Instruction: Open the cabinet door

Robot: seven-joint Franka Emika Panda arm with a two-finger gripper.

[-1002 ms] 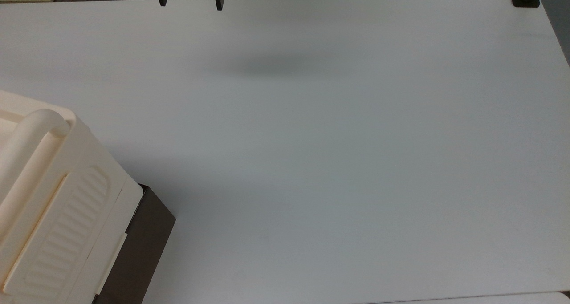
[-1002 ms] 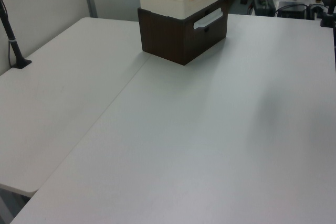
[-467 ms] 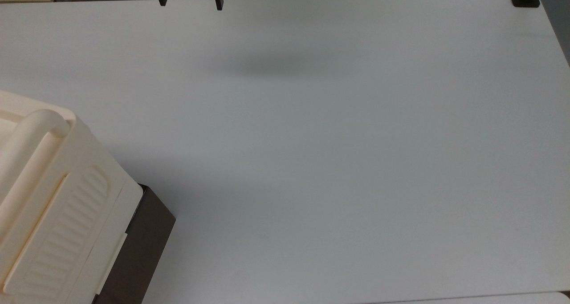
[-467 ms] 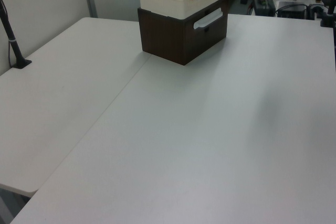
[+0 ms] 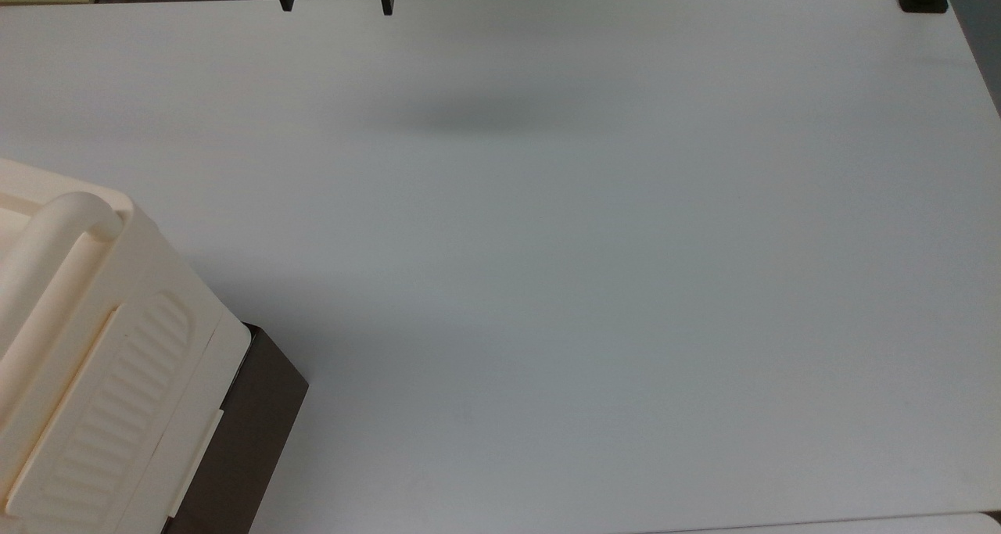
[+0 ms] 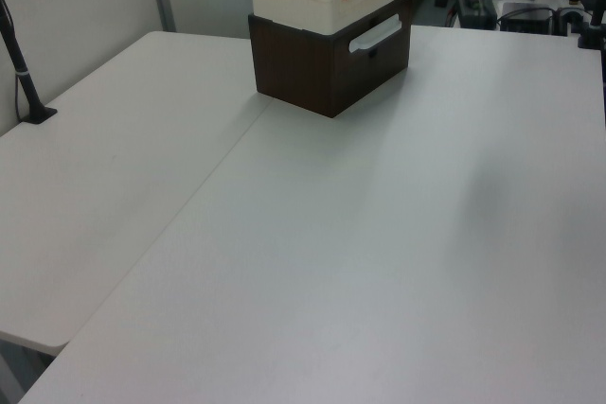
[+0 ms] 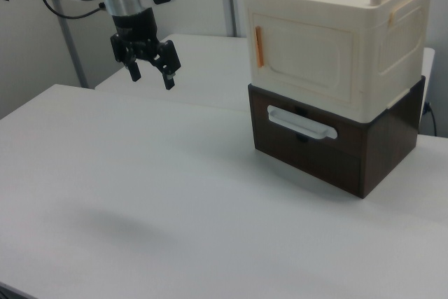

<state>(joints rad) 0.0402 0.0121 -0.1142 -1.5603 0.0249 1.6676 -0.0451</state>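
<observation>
Plastic is what you are dealing with: the cabinet door (image 7: 302, 57) is a flat cream panel with a raised rim, set flush in the front face of the cabinet (image 7: 336, 40), and it looks light, stiff and smooth. I'd expect it to swing easily once it is free, but a slick flat face gives you nothing to pinch. The one feature worth going for is the slim orange tab (image 7: 258, 47) standing upright along the door's edge on the right view's left; that reads as the pull, and the hinge is probably on the opposite edge, though you cannot confirm that from here. Take hold there with the fingertips and draw outward in an arc, gently, since a thin tab may flex or slip.

The cabinet sits on top of a dark brown box (image 7: 336, 148), which carries its own pale handle (image 7: 301, 125) on the same front face; do not mistake that one for your target. The stack is not visibly fastened, so a hard tug could drag the light cabinet across the box or shift both on the tabletop (image 7: 175, 208).

In the top view the cabinet (image 5: 94, 346) sits at the lower left corner, showing its thick bar handle (image 5: 47, 252) and a ribbed panel (image 5: 117, 409), neither of which is the door.

Your gripper (image 7: 150, 73) hangs above the tabletop, well apart from the cabinet toward the right view's left, fingers spread and holding nothing, pointing down. You will have to turn it toward the door before closing in
</observation>
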